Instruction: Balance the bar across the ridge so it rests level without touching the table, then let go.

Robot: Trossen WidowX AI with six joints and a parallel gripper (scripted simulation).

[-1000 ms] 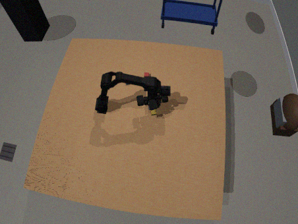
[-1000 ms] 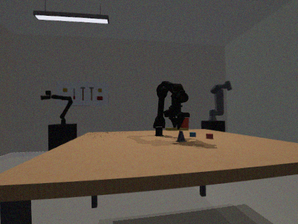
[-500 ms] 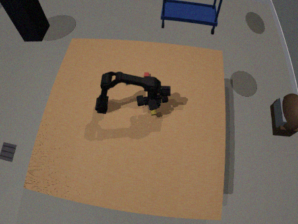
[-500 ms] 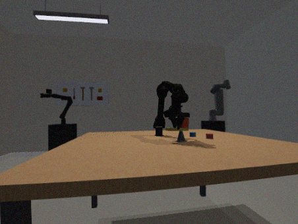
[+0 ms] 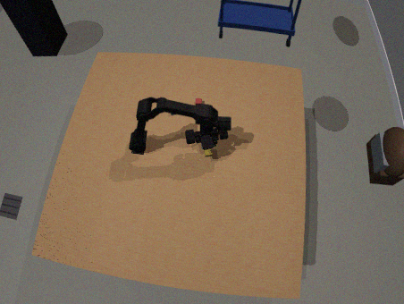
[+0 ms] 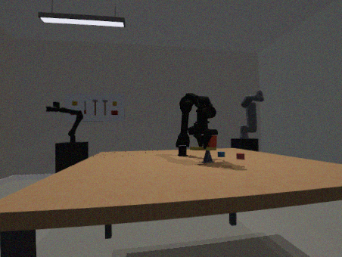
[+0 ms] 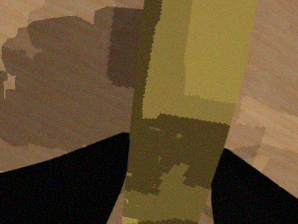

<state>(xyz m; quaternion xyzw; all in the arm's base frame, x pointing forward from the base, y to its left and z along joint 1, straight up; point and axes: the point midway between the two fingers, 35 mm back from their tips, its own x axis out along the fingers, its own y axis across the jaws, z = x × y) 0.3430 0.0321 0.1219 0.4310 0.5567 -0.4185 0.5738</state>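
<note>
A yellow bar (image 5: 207, 153) (image 6: 196, 148) (image 7: 220, 55) looks about level in the exterior view. My gripper (image 7: 173, 151) points down and is shut on the bar, with one black finger on each side of it. A dark blue-grey ridge (image 6: 207, 158) stands on the table right under the bar, its narrow top at or just below the bar's underside. I cannot tell whether they touch. An orange-red block (image 6: 212, 141) shows above the bar's right part, partly behind the gripper. The ridge is hidden in the wrist view.
A small blue block (image 6: 221, 154) and a red block (image 5: 198, 101) (image 6: 240, 156) lie on the wooden table (image 5: 179, 232) (image 6: 151, 185) beyond the ridge. The arm's base (image 5: 138, 142) stands to the left of the gripper in the top view.
</note>
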